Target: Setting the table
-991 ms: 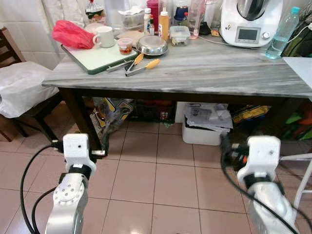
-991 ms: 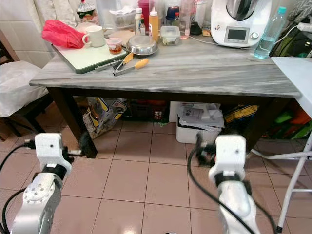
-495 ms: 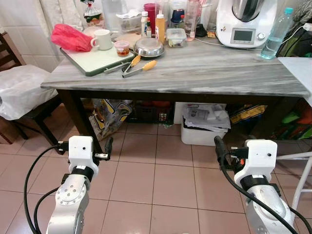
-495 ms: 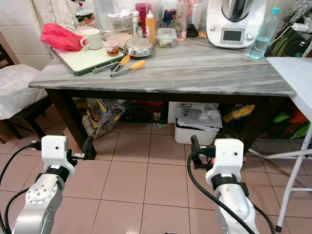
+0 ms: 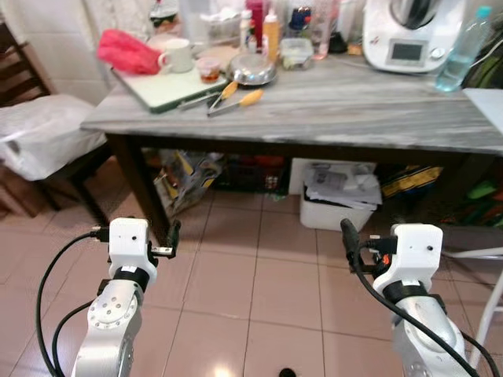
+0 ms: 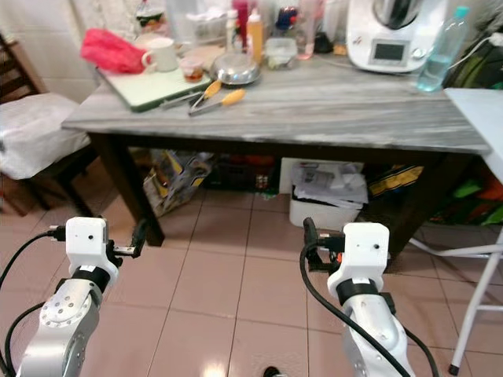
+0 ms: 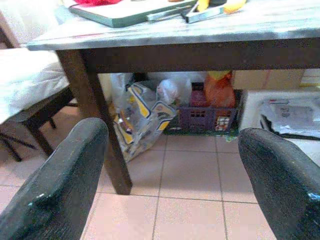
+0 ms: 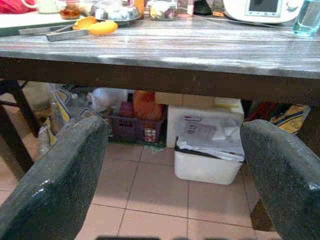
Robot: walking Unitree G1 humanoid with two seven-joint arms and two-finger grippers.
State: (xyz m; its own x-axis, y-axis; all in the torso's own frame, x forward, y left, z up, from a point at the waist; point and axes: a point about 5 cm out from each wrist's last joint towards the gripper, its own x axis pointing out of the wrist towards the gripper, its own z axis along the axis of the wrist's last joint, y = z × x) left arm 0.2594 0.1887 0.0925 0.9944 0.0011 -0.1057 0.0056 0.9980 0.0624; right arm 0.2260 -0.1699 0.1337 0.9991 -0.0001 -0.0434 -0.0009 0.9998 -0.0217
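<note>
- Table (image 5: pixel 330 102) setting is barely beginning, as far as I can judge: nothing is laid out as a place setting, and the near stretch of the grey marbled top is lying bare.
- The things to be set are sitting crowded at the far left end: a white mug (image 5: pixel 176 56) on a green-edged tray (image 5: pixel 161 88), a steel bowl (image 5: pixel 251 72), and orange-handled tongs (image 5: pixel 234 95) lying just beside the tray.
- The left gripper (image 5: pixel 174 236) is hanging at about table height over the floor tiles, fingers (image 7: pixel 65 185) spread wide and holding nothing.
- The right gripper (image 5: pixel 346 233) is hovering a little higher, likewise spread and empty.
- Both are pointing toward the table from well short of it, so approaching, picking up and placing all seem to be waiting.
</note>
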